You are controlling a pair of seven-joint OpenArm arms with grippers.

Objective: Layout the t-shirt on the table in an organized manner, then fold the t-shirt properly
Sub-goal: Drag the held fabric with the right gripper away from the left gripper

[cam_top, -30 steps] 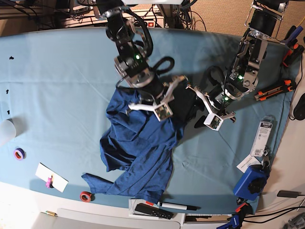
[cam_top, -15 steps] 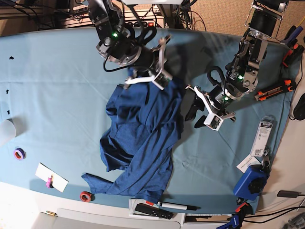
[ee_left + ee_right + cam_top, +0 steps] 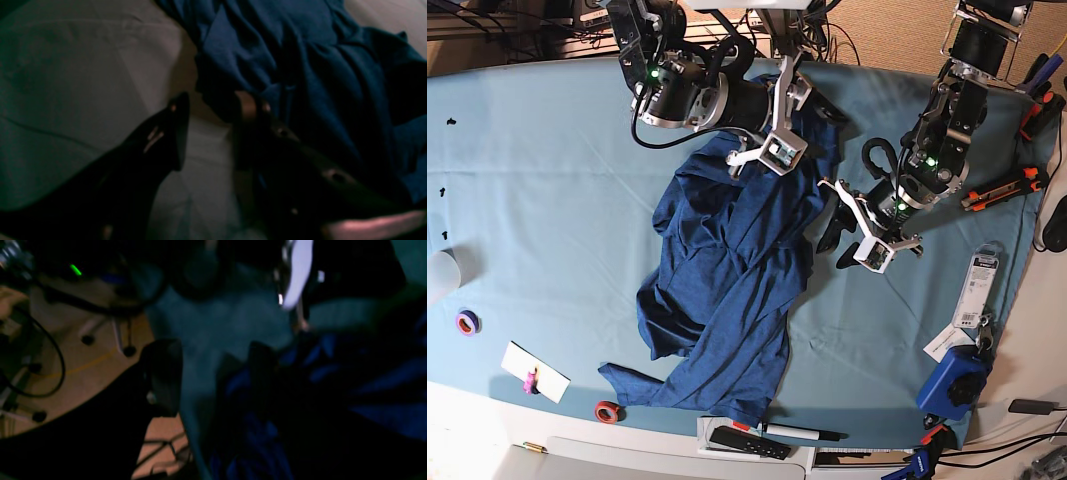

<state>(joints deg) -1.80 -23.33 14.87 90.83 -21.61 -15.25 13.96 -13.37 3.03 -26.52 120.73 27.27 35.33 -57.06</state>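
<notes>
The dark navy-blue heathered cotton t-shirt [image 3: 727, 290] lies crumpled in the middle of the wide table covered with smooth light teal-blue cloth [image 3: 537, 180], stretched in a rumpled band from the table's far edge down toward its near edge, with deep folds along its length and one loose flap spread flat at the near end. Its upper end is bunched up beneath the right gripper [image 3: 779, 118], which hangs over the cloth near the far edge; in the right wrist view the two dark fingers [image 3: 163, 373] stand clearly apart with teal cloth showing between them and the blue fabric lying just beside and under one of them, so the jaws are spread and grip nothing that can be made out. The left gripper [image 3: 867, 235] hangs well above the table just beside the shirt's edge on the base view's right; in the left wrist view its fingers [image 3: 176, 126] are partly spread, bare table between them, and one finger is overlapping a fold of the shirt, though the dim picture shows no cloth pinched. Along the near edge, close to the shirt's hem, lie a black remote control [image 3: 747, 442] and a black marker pen [image 3: 802, 433]; farther to the side sits a small red tape ring [image 3: 607, 411].
</notes>
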